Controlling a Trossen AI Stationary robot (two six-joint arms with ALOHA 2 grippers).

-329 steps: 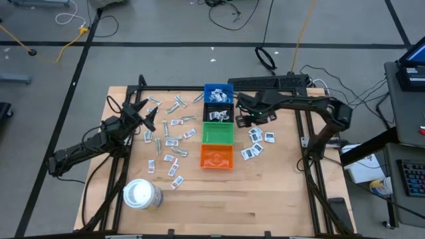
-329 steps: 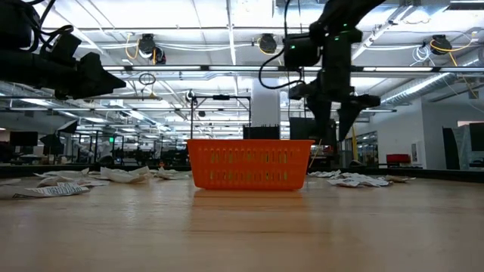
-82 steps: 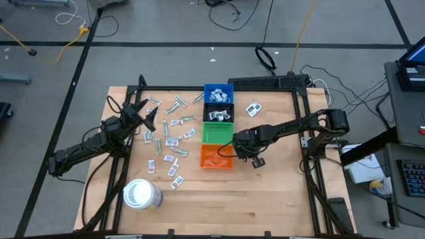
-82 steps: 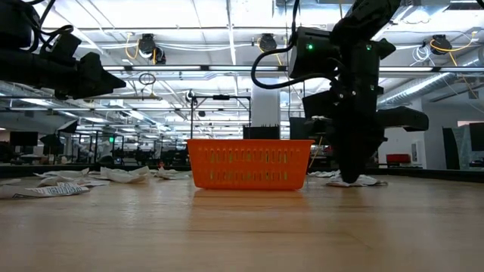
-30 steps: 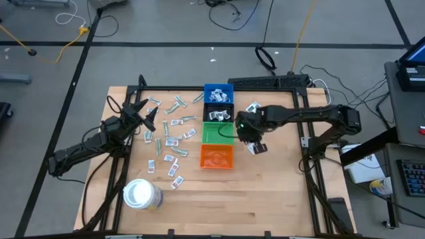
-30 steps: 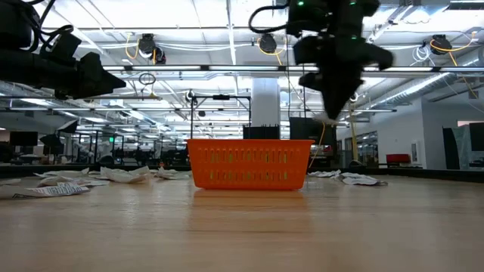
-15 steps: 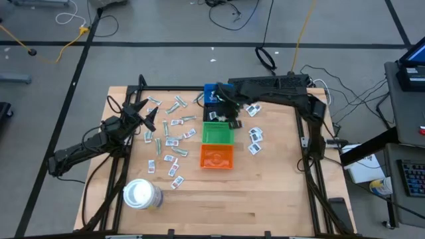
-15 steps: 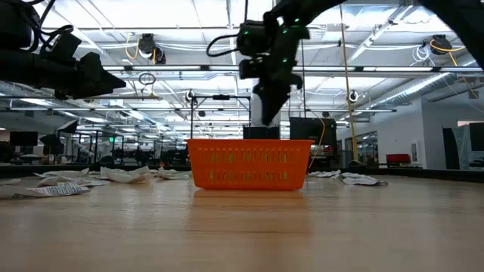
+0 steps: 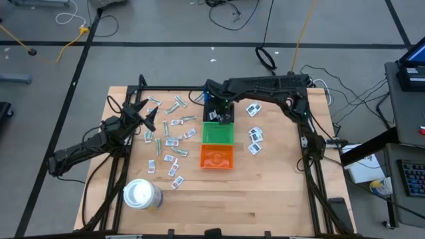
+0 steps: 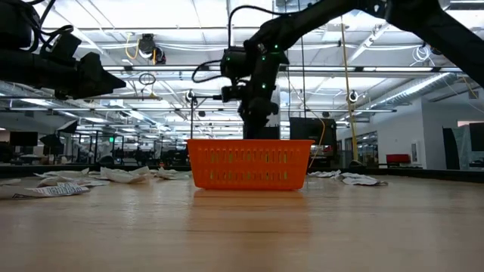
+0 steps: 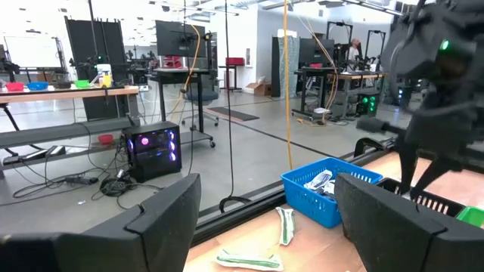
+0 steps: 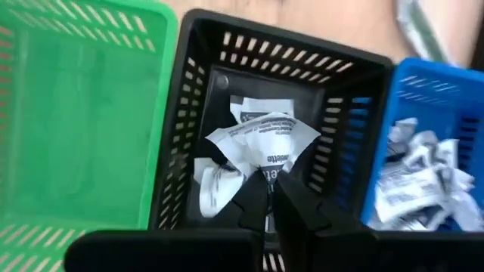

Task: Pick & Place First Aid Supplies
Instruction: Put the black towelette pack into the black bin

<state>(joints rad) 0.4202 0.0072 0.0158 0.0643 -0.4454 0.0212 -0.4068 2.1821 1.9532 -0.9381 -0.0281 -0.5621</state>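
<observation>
Right gripper (image 12: 270,198) directly above black bin (image 12: 198,91), jaws clenched on a white packet (image 12: 261,143) over the bin's interior. Left gripper (image 9: 143,109) well left of black bin, jaws released, empty. Loose packets (image 9: 167,141) scattered between.

It was a big robotics lab or workshop. Ceiling lights (image 10: 151,47) ran over rows of workbenches (image 11: 68,94), and cables (image 9: 229,13) trailed across the grey floor (image 9: 166,26).
</observation>
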